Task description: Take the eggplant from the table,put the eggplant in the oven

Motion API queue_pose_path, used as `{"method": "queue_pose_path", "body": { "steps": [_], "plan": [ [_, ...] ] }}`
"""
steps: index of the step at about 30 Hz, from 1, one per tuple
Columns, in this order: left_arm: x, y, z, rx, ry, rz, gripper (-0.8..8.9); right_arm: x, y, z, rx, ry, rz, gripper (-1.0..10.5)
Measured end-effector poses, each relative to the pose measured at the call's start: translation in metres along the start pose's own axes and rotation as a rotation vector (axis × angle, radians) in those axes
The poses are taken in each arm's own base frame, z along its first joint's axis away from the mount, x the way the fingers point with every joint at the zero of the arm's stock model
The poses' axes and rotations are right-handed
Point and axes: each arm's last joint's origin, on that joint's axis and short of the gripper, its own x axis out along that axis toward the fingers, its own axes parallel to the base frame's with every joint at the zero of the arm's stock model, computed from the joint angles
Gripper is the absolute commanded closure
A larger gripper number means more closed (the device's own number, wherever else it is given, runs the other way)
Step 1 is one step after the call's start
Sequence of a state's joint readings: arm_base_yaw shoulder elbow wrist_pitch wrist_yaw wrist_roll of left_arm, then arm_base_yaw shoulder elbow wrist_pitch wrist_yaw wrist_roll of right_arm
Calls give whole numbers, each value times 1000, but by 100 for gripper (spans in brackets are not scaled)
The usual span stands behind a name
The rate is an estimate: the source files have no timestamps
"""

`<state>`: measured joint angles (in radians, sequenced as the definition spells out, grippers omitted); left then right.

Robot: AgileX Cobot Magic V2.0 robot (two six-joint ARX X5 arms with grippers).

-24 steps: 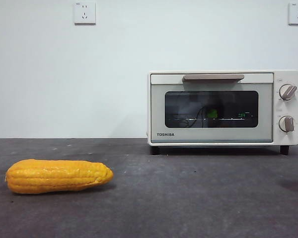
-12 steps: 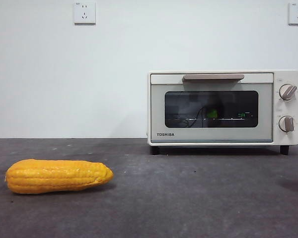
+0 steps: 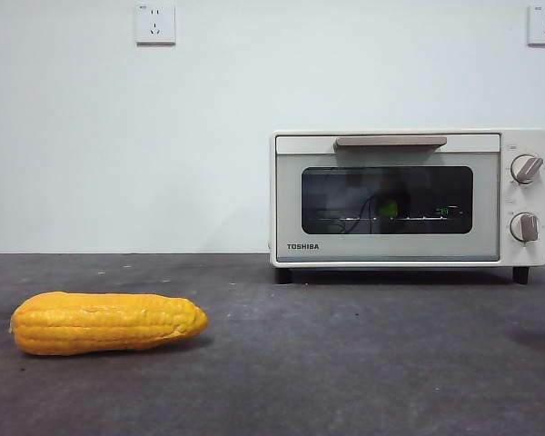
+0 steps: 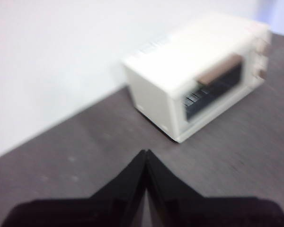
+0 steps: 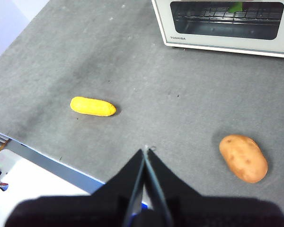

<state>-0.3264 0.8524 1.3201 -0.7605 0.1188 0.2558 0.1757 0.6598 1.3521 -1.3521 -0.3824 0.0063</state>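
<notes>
1. The eggplant (image 3: 388, 208) shows only as a small bright green patch, its stem cap, behind the dark glass of the oven (image 3: 409, 198); the purple body cannot be made out through the door.
2. The oven stands on the table (image 3: 345, 363) at the back right, against the white wall (image 3: 118, 136). Its door is shut, with the beige bar handle (image 3: 390, 142) along the top and 2 round knobs (image 3: 526, 169) at the right. The eggplant lies inside, on the wire rack (image 5: 225, 15).
3. A yellow corn cob (image 3: 107, 322) lies on its side at the front left of the table, well apart from the oven.
4. The front view shows neither arm, and only an orange-brown sliver at its right edge; the right wrist view reveals this as a potato (image 5: 243, 158) and also shows the corn cob and the green cap through the oven glass.
5. The left gripper (image 4: 146, 153) hangs above bare table with its jaws pressed together, holding nothing; this view is blurred.
6. The right gripper (image 5: 145, 150) hangs high over the table's near edge, jaws likewise closed and empty.
</notes>
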Motion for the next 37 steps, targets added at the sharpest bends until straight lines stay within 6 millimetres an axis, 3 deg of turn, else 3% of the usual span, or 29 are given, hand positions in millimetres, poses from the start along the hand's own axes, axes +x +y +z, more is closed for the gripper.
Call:
{"method": "queue_pose_path", "body": {
  "steps": [7, 14, 22, 30, 37],
  "plan": [
    [-43, 7, 0, 57, -180, 147, 817, 0, 0, 0, 0, 0, 0, 946],
    [-70, -3, -28, 127, -282, 298, 817, 0, 0, 0, 0, 0, 0, 945],
    [-50, -12, -98, 126, -263, 397, 817, 0, 0, 0, 0, 0, 0, 946],
    [-9, -19, -182, 25, -184, 402, 817, 0, 0, 0, 0, 0, 0, 945],
    [13, -28, -236, -78, -136, 376, 817, 0, 0, 0, 0, 0, 0, 946]
  ]
}}
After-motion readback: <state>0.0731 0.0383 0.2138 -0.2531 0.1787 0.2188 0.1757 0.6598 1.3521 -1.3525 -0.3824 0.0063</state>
